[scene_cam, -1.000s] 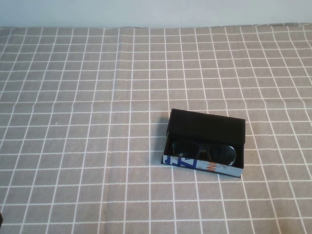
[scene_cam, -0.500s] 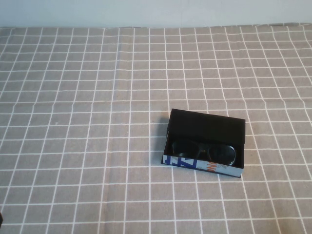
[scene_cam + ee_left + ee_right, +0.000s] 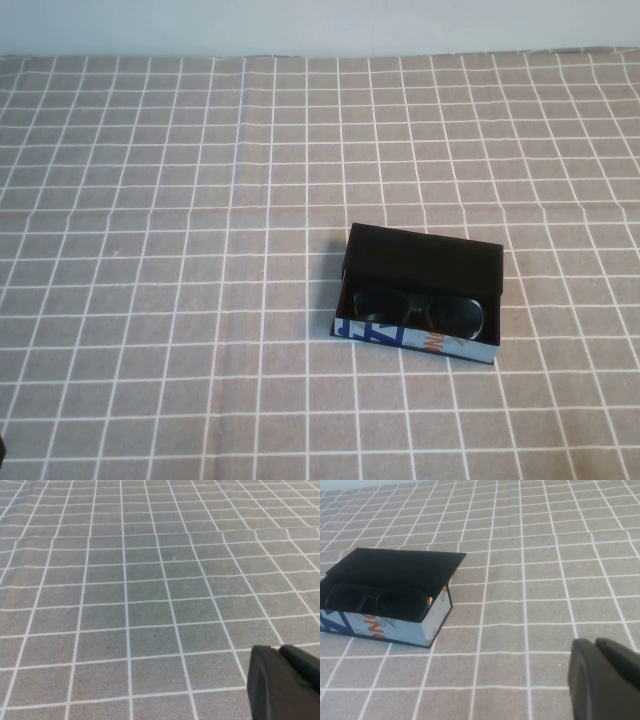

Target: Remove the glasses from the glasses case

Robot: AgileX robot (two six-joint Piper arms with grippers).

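Observation:
The black glasses case (image 3: 425, 262) lies open on the checked cloth, right of centre, its white printed front side (image 3: 415, 339) facing me. The black glasses (image 3: 420, 310) lie inside it, dark lenses showing. The right wrist view shows the case (image 3: 395, 566) with the glasses (image 3: 377, 601) in it. My right gripper (image 3: 596, 645) is shut and empty, low over the cloth, well apart from the case. My left gripper (image 3: 276, 650) is shut and empty over bare cloth; the case is out of its view. Neither gripper shows in the high view.
A grey cloth with a white grid (image 3: 200, 250) covers the whole table, with a pale wall (image 3: 320, 25) along the far edge. Nothing else stands on it.

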